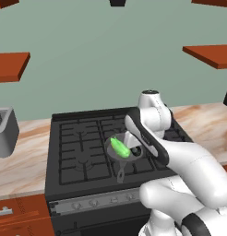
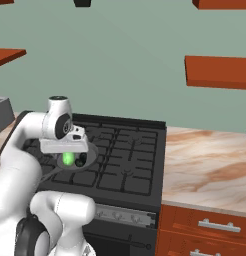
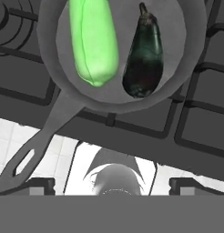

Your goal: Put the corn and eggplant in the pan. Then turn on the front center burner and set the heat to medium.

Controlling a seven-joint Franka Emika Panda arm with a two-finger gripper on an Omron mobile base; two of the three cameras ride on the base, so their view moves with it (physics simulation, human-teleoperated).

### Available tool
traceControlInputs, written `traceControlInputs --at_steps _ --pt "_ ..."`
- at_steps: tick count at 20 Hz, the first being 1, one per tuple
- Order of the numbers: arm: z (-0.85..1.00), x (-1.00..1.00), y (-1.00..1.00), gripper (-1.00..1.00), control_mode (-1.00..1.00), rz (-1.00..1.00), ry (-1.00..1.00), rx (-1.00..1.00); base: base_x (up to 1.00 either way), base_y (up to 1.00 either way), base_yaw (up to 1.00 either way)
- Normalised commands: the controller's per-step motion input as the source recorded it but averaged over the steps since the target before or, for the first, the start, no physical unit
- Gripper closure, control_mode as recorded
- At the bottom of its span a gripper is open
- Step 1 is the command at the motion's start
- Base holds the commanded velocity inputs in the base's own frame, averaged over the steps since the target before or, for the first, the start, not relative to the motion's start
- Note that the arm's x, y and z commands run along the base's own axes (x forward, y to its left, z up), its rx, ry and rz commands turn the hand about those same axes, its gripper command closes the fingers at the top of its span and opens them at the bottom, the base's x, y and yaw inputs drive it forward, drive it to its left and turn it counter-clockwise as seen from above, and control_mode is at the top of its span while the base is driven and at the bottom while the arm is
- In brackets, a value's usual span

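Spread wide and holding nothing, our two-finger gripper (image 3: pixel 112 184) hovers above the small round dark-grey metal pan (image 3: pixel 186 54) on the black stove grate (image 3: pixel 200 132). Inside, left to right, we see the bright green corn (image 3: pixel 93 41) and dark eggplant (image 3: pixel 143 57), side by side, long axes parallel, eggplant stem pointing away from us; no writing is legible

Corn (image 1: pixel 120 147), eggplant (image 1: pixel 135 150) in pan (image 1: pixel 111 152).

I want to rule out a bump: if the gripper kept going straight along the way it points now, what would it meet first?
Probably the pan, near its front rim below the corn and eggplant. The open gripper looks down at it; depth is unclear.
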Motion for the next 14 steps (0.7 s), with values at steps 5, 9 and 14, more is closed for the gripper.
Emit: traceControlInputs --at_steps 5,9,14 --pt "0.11 0.0 0.0 -1.0 -1.0 0.0 -0.06 0.0 0.0 0.0 0.0" --pt "0.15 0.0 -0.05 -1.0 -1.0 0.0 0.0 0.0 0.0 0.0 0.0" --pt "0.01 -0.01 -0.2 -1.0 -1.0 0.0 0.0 0.0 0.0 0.0 0.0"
